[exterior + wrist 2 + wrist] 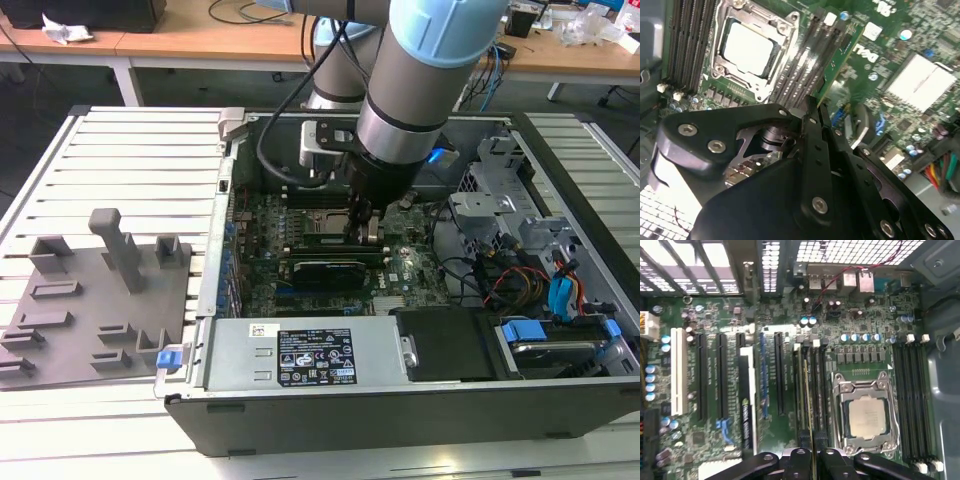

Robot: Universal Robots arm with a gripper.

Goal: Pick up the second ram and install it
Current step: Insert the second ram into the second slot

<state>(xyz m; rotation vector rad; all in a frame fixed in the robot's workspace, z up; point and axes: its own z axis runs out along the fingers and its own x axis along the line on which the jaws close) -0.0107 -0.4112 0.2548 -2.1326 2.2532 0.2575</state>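
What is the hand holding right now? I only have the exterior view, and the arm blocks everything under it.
Observer: In the second wrist view the hand is shut on the second ram, a green stick pinched across its flat faces.
Operator: Where does it sit against the board?
Observer: In the first wrist view it shows edge-on, running lengthwise along the slot bank beside the CPU socket. I cannot tell which slot.
Operator: And the socket's other side?
Observer: The far bank there looks empty, all dark slots.
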